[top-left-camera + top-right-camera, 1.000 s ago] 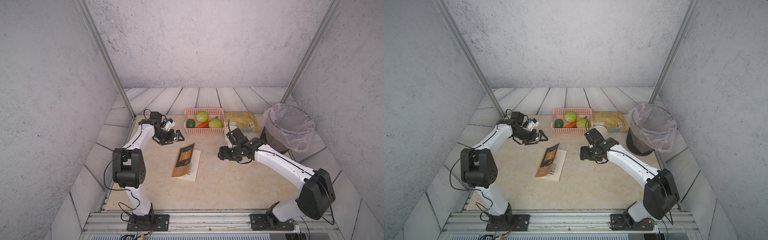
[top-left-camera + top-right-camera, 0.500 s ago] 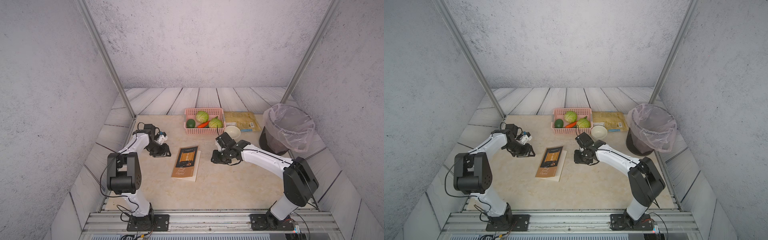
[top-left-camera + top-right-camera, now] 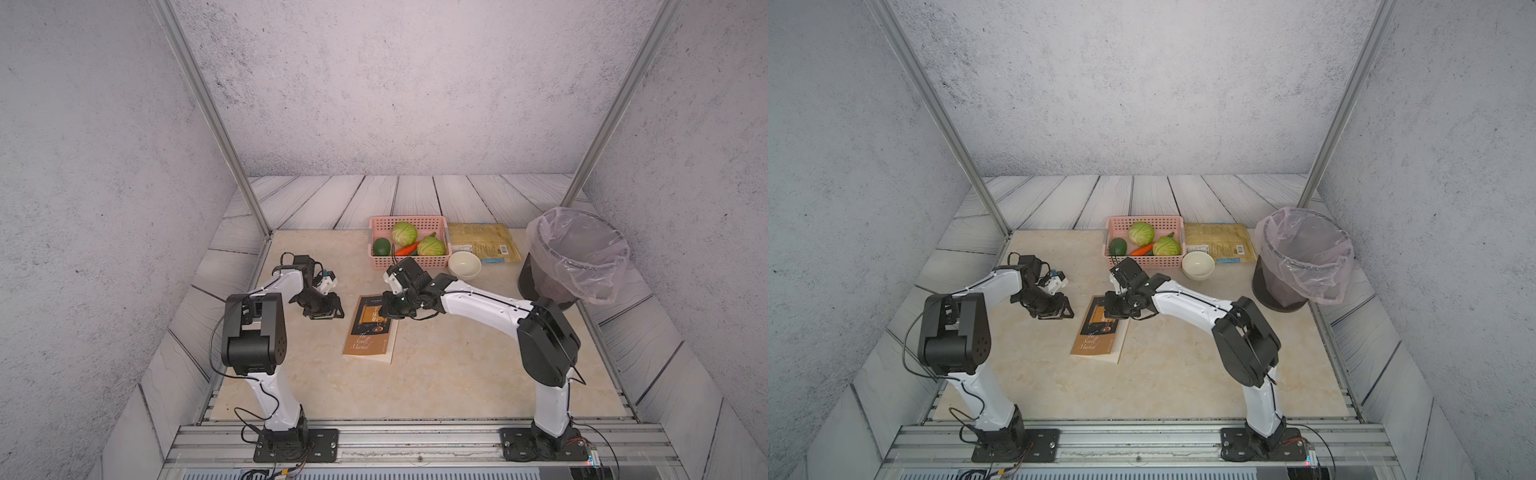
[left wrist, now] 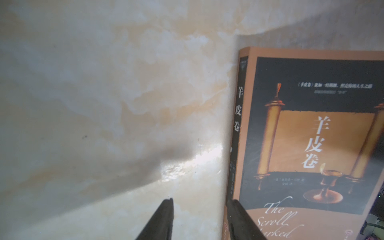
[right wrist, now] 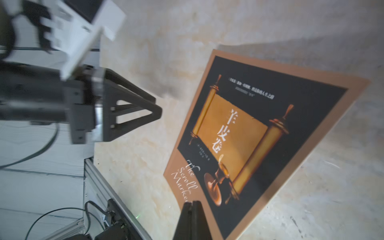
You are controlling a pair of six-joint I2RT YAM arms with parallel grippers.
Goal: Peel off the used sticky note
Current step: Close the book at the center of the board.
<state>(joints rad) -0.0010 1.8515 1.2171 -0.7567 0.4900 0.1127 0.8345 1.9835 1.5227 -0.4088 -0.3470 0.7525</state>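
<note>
Book (image 3: 371,332) lies flat mid-worktop (image 3: 457,365), cover up. No sticky note shows; I judge it's inside. Right gripper (image 5: 192,202), pressed together and empty, is over the book's far end, probably to pin it. Left gripper (image 4: 201,202), spread, sits just beside the spine, perhaps to steady the book.

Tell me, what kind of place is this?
Probably a staged robot test booth, not a home: a left arm and right arm bolted to a metal rail, grey backdrop panels, and props such as a pink basket of vegetables.
</note>
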